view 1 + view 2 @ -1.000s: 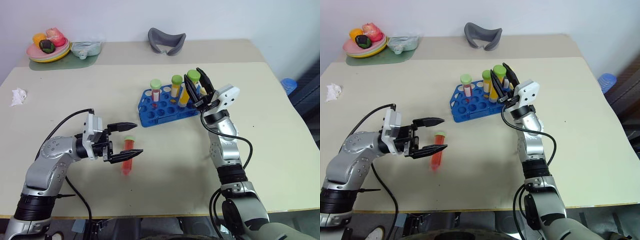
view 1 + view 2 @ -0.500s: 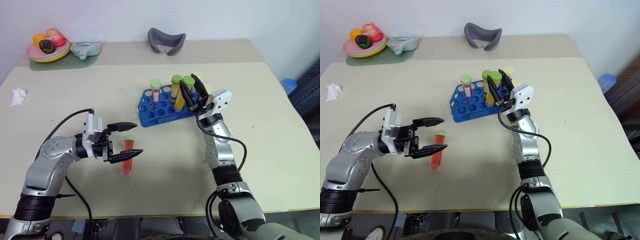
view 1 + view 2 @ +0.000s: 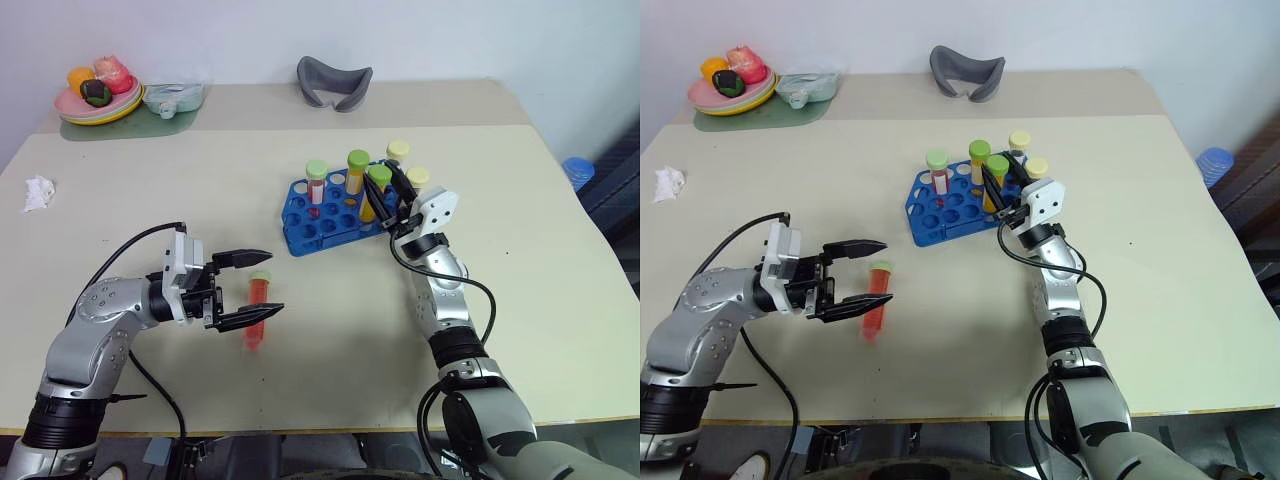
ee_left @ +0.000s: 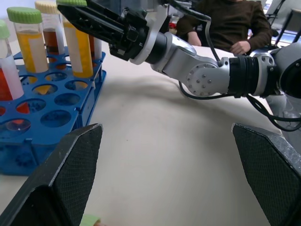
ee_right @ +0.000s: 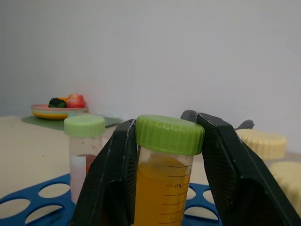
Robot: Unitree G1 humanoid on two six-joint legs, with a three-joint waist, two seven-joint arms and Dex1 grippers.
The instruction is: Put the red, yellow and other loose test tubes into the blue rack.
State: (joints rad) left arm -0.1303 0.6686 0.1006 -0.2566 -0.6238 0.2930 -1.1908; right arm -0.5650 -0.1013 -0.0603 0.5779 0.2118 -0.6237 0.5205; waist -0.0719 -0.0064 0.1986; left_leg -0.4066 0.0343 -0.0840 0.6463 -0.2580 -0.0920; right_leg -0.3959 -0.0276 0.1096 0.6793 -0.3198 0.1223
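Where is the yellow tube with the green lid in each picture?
Left eye view: yellow tube over the blue rack's right part, in the right gripper's jaws.
Right eye view: same spot.
Left wrist view: upper left.
Right wrist view: bottom centre.
Shared landmark: the blue rack.

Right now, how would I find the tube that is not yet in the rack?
Start at the blue rack in the middle of the table. Nearer the robot, below the open fingers of the left gripper, lies a tube of red liquid. It alone lies flat; the others stand upright.
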